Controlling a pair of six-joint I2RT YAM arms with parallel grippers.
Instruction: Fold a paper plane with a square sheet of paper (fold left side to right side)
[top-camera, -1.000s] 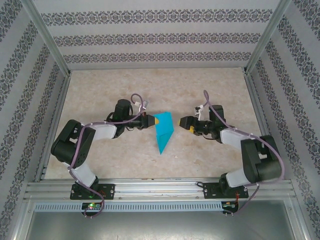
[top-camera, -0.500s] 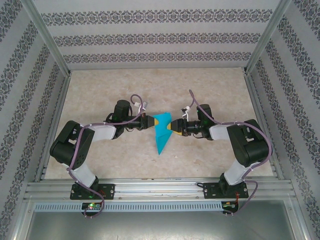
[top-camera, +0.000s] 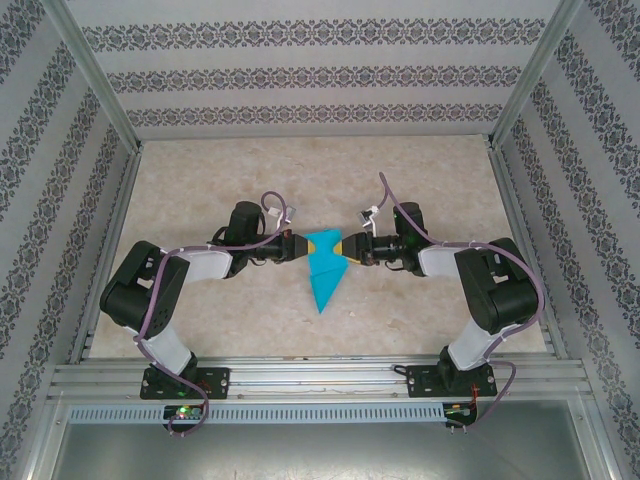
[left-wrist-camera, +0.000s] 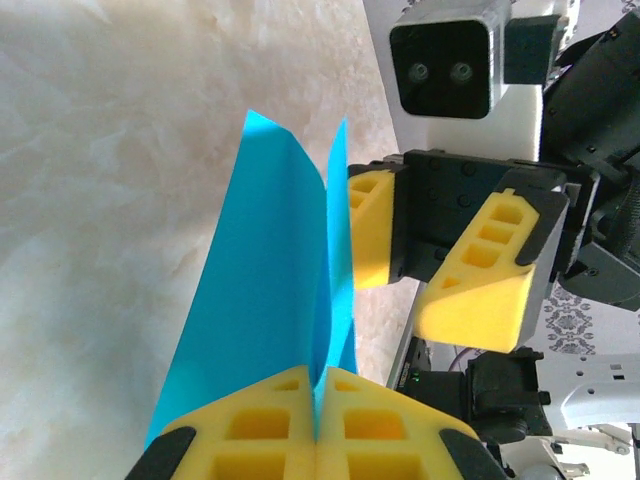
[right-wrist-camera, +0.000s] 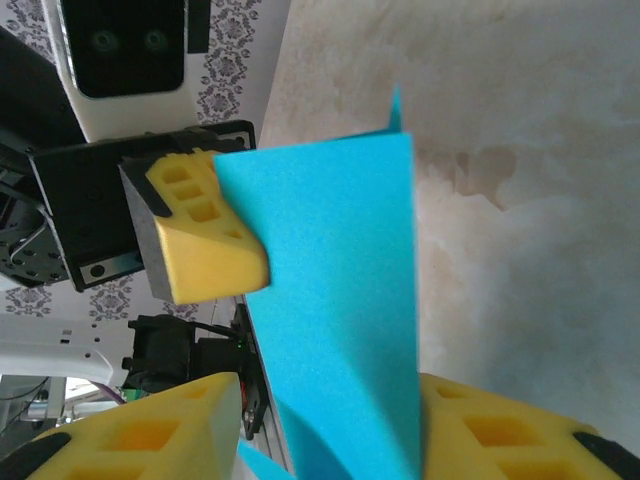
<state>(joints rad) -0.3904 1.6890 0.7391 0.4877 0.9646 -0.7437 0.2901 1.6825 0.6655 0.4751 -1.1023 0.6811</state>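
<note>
The thin, smooth turquoise-blue sheet of paper (top-camera: 325, 272), creased into a long narrow wedge, is hanging between the two arms over the middle of the beige marbled table (top-camera: 420, 180). In the top view its broad end is lying between the grippers and its long axis is running from far to near, tapering to a sharp tip that is pointing towards the arms' bases, slightly leftwards. The left gripper (top-camera: 302, 244), with blocky yellow foam pads (left-wrist-camera: 270, 440) full of square hollows, is pinching the paper's broad end with its pads pressed flat together, and two crisp layers are fanning up from the seam in the left wrist view. The right gripper (top-camera: 346, 247) is facing it from the other side, its matching yellow foam pads (right-wrist-camera: 500, 435) standing apart with the paper's flat matte edge passing between them.
</note>
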